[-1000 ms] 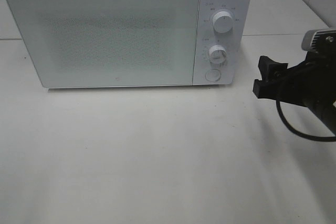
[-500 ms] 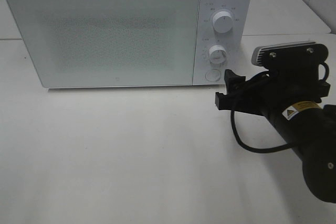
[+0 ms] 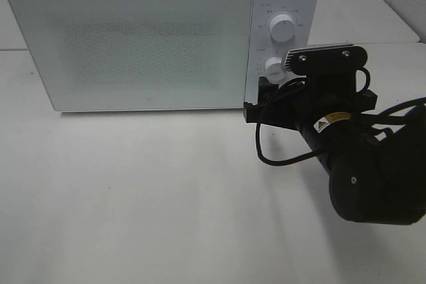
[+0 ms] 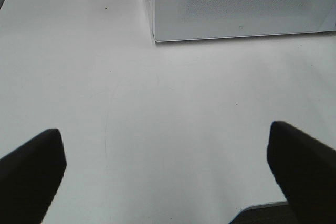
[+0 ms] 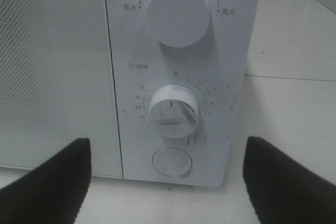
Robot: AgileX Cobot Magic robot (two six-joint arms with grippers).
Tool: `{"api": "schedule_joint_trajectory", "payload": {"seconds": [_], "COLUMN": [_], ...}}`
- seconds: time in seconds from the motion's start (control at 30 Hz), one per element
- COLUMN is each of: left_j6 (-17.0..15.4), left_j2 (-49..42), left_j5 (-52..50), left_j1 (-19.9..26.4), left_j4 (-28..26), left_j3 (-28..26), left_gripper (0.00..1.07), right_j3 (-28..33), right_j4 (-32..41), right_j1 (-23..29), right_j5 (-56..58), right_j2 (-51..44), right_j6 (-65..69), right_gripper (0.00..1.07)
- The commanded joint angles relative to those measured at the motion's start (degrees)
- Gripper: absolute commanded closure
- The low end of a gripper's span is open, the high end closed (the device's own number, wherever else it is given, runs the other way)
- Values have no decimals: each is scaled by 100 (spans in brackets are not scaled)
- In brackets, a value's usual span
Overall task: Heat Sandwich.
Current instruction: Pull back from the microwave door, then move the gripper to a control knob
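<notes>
Tabletop [image 3: 133,197] runs wide before front edge of microwave [image 3: 133,44]

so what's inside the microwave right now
Cannot tell. The microwave door is shut, and its dotted white panel shows nothing through it in any view, so whatever is inside is hidden.

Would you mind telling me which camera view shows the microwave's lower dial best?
The right wrist view: the lower dial sits close and face-on, its markings readable. The exterior high view shows it small, partly hidden by the right arm. The left wrist view shows only the microwave's door.
</notes>
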Motion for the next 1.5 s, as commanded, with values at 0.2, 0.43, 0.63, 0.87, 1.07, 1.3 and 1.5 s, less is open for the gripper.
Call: {"api": "schedule_joint_trajectory", "payload": {"seconds": [0.2,0.43,0.63,0.87,1.07,1.3,1.5], "left_j6": [-29,-29,-29,-29,-29,-29,-29], "left_j2": [-166,-166,-166,-166,-166,-166,-166], "left_j5": [-46,-46,-46,-46,-46,-46,-46], "left_j1": [11,11,11,11,11,11,11], "left_j4": [11,11,11,11,11,11,11], "left_j3": [17,17,17,17,17,17,17], "left_gripper": [3,3,3,3,3,3,3], "right_j3": [-630,-1083,-1450,-1581,-1581,-1581,-1581], "right_j4": [-52,-52,-97,-103,-97,-97,-97], "right_j1": [-309,-384,-590,-642,-636,-636,-636], "right_j5": [-34,126,258,327,241,86,-46], "right_j2": [413,785,1106,1243,1238,1238,1238], "right_j6": [-23,-17,-11,-17,-17,-17,-17], "right_gripper": [31,31,31,31,31,43,80]}}
